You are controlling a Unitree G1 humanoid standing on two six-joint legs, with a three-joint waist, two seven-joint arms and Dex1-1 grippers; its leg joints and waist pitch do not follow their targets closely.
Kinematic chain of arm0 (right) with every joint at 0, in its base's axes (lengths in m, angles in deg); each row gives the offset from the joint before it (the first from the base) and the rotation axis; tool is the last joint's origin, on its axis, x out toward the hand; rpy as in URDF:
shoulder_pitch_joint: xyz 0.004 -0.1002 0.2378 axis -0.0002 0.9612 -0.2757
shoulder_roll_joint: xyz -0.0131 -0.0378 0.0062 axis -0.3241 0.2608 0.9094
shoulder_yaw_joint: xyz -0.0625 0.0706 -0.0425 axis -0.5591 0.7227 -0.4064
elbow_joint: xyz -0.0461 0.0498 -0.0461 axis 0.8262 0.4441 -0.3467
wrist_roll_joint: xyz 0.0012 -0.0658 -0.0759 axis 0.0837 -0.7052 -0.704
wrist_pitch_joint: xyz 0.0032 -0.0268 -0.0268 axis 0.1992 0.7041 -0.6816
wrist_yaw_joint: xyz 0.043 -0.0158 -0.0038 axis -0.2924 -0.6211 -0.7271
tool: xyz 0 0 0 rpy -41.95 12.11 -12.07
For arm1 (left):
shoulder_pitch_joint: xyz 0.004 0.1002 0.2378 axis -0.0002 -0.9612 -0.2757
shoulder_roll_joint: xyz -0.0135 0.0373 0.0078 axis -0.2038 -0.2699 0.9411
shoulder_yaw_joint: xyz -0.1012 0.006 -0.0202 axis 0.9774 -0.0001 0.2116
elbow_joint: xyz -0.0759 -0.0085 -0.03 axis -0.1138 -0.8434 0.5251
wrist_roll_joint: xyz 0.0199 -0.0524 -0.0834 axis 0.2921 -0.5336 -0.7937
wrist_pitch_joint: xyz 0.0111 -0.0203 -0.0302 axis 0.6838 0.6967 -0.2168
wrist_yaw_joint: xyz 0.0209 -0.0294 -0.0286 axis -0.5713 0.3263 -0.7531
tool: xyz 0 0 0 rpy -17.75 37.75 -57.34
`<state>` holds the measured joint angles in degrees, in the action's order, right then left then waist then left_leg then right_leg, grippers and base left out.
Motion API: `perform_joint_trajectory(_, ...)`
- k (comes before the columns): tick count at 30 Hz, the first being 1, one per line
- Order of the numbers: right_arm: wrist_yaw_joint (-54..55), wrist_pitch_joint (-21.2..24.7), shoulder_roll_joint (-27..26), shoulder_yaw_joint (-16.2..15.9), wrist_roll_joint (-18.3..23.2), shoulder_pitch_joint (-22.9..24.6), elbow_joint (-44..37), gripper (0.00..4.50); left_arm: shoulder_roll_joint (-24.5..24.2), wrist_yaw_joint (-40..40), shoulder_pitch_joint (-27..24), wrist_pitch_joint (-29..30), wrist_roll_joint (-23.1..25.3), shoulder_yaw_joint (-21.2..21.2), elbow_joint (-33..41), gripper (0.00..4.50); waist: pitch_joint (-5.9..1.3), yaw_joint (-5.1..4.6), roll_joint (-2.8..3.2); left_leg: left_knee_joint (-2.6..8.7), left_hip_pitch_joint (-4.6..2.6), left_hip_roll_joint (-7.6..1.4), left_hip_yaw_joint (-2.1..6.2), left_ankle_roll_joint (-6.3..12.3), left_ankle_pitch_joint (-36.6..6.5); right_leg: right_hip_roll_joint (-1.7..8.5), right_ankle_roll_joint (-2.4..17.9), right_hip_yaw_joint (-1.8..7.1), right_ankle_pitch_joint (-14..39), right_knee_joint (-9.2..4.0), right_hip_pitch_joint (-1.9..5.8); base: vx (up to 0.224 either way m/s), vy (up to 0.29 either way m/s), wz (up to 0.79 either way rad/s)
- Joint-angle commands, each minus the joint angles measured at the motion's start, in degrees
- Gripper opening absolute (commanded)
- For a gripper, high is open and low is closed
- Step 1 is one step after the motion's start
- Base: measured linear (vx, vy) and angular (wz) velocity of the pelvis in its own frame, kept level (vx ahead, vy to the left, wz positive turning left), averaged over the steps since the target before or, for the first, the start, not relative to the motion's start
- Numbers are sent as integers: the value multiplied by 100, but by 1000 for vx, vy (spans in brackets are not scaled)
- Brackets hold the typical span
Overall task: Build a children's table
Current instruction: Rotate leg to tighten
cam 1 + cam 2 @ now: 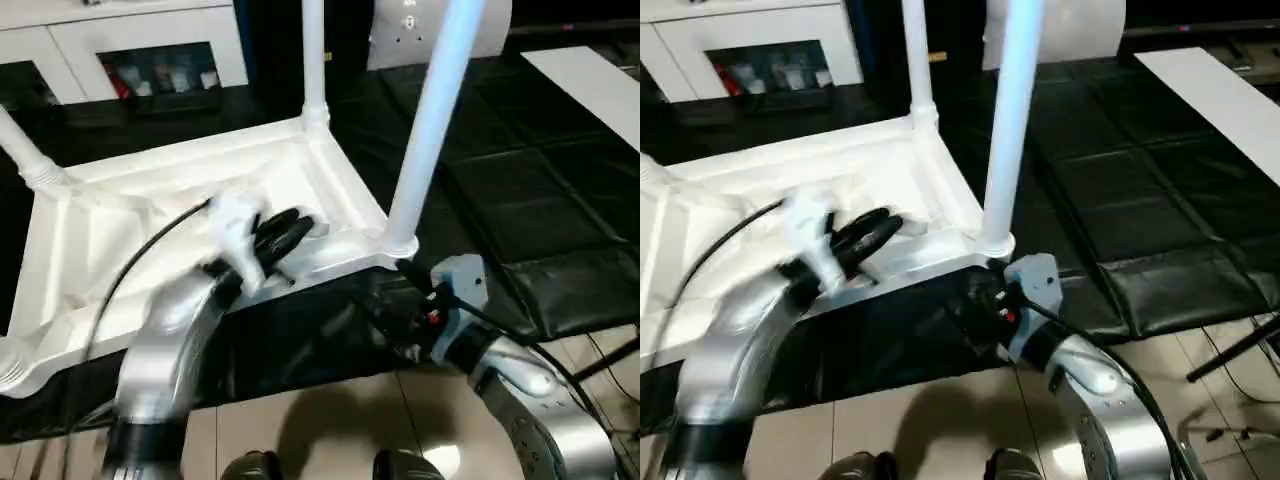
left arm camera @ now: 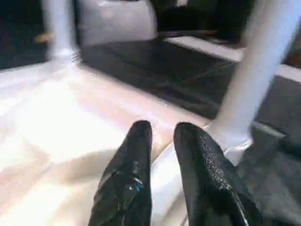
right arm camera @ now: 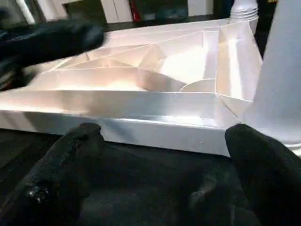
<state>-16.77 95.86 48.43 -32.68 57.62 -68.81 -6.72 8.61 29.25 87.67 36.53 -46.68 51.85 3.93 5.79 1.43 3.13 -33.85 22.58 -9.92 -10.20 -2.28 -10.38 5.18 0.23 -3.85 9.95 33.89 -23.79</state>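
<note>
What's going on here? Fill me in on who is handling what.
A humanoid robot is building a white children's table. The table top lies upside down on a black surface, ribbed underside up, with legs standing in its corner sockets, including the near leg and a far leg. The left gripper hovers over the underside with a narrow gap between its fingers. The right gripper is wide open just outside the near rim, holding nothing.

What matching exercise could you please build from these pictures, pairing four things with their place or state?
Things:
1. left gripper
2. right gripper
3. leg beside the right gripper
4. black mat

Place or state:
A. lying under the table top
B. wide open at the top's near edge
C. standing upright in a corner socket
D. over the ribbed underside, fingers slightly apart

Pairs: 1-D, 2-B, 3-C, 4-A
</note>
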Motion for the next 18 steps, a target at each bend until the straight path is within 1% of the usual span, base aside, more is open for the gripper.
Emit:
perform_joint_trajectory(1, 123, -62, -31, 94, -43, 20, -45, 450, 64, -324, -261, -178, 377, -19, 244, 101, -331, -39, -73, 466, -100, -293, 103, 254, -1683, 252, 712, 261, 2384, -549, 209, 0, 0, 0)
perform_joint_trajectory(2, 183, -64, -43, 127, -57, 21, -46, 450, 125, -424, -465, -424, 446, -58, 271, 101, -331, -43, -82, 481, -62, -300, 130, 235, -1657, 265, 633, 259, 2365, -551, 240, 0, 0, 0)
perform_joint_trajectory(3, 215, -43, -25, 132, -59, 11, -54, 450, 157, -516, -567, -446, 443, -101, 333, 101, -327, -44, -83, 488, -53, -297, 126, 212, -1680, 266, 597, 259, 2385, -551, 242, 0, 0, 0)
perform_joint_trajectory(4, 227, -8, 50, 105, -73, -24, -51, 450, 239, -765, -777, -368, 418, -189, 496, 101, -323, -45, -72, 490, -141, -294, 123, 133, -2040, 262, 499, 259, 2741, -565, 216, 0, 0, 0)
perform_joint_trajectory(5, 226, -7, 53, 103, -73, -26, -51, 450, 242, -774, -782, -360, 416, -192, 503, 101, -297, -69, -74, 509, -180, -288, 147, 50, -2471, 263, 368, 243, 3210, -602, 231, 0, 0, 0)
perform_joint_trajectory(6, 160, 19, 140, 47, -74, -63, -36, 450, 300, -959, -897, -234, 402, -241, 613, 101, -282, -81, -60, 507, -232, -278, 146, 10, -2703, 240, 307, 228, 3448, -623, 209, 0, 0, 0)
perform_joint_trajectory(7, 108, 30, 178, 16, -68, -82, -25, 450, 320, -1029, -951, -190, 424, -258, 664, 101, -236, -117, -74, 492, -368, -250, 153, -21, -3232, 189, 183, 161, 4012, -703, 172, 0, 0, 0)
perform_joint_trajectory(8, 25, 15, 252, -16, -86, -129, 27, 450, 367, -1106, -1078, -99, 440, -282, 783, 101, -117, -82, -156, 569, 5, -88, 330, 179, -3537, 321, -60, -144, 4654, -723, 463, 0, 0, 0)
perform_joint_trajectory(9, 25, 15, 252, -16, -86, -129, 27, 450, 367, -1106, -1078, -99, 440, -282, 783, 101, -145, -176, -8, 580, 85, -14, 361, 177, -3889, 299, -315, -312, 5188, -713, 644, 0, 0, 0)
perform_joint_trajectory(10, -63, -20, 304, -27, -76, -162, 76, 450, 405, -1137, -1176, -105, 465, -293, 846, 101, -119, -188, -21, 545, 68, 3, 363, 178, -3958, 354, -254, -329, 5292, -694, 660, 12, 2, 41)
perform_joint_trajectory(11, -130, -77, 355, -32, -85, -202, 143, 450, 445, -1153, -1279, -143, 493, -291, 892, 101, -133, -299, -20, 399, 121, 44, 412, 248, -3599, 479, -152, -342, 5257, -770, 806, 48, 5, 56)
perform_joint_trajectory(12, -135, -88, 362, -33, -90, -208, 154, 450, 450, -1155, -1296, -153, 496, -289, 896, 101, -95, -283, 20, 370, 117, 53, 407, 256, -3484, 529, -120, -377, 5293, -839, 844, 48, 5, 56)
perform_joint_trajectory(13, -188, -117, 386, -32, -71, -230, 183, 450, 442, -1150, -1352, -215, 526, -278, 913, 101, -77, -323, 3, 332, 137, 63, 422, 280, -3363, 553, -102, -420, 5331, -874, 876, 57, 8, 51)
perform_joint_trajectory(14, -248, -185, 460, -38, -57, -271, 235, 450, 404, -1220, -1425, -251, 527, -277, 949, 101, -106, -324, -47, 244, 215, 62, 440, 301, -3107, 630, -49, -520, 5403, -927, 1049, 71, 14, 54)
perform_joint_trajectory(15, -265, -204, 484, -33, -50, -284, 256, 450, 392, -1255, -1435, -239, 528, -275, 958, 101, -94, -345, -58, 221, 226, 61, 455, 322, -3026, 639, -25, -550, 5388, -940, 1071, 71, 14, 54)
perform_joint_trajectory(16, -288, -259, 517, -24, -42, -298, 290, 450, 355, -1277, -1442, -243, 518, -294, 973, 101, -125, -317, -44, 215, 147, 66, 467, 354, -2951, 592, 127, -567, 5115, -955, 1103, 90, 23, 65)
perform_joint_trajectory(17, -312, -304, 545, -8, -31, -307, 318, 450, 326, -1295, -1445, -247, 515, -319, 988, 101, -110, -316, -34, 233, 152, 41, 495, 370, -2975, 578, 184, -608, 4985, -944, 1139, 105, 37, 70)
perform_joint_trajectory(18, -330, -330, 568, 19, -3, -314, 349, 450, 295, -1322, -1457, -226, 533, -352, 1012, 101, -133, -301, -18, 322, 144, 52, 557, 462, -2889, 447, 297, -619, 4490, -907, 1247, 105, 37, 70)
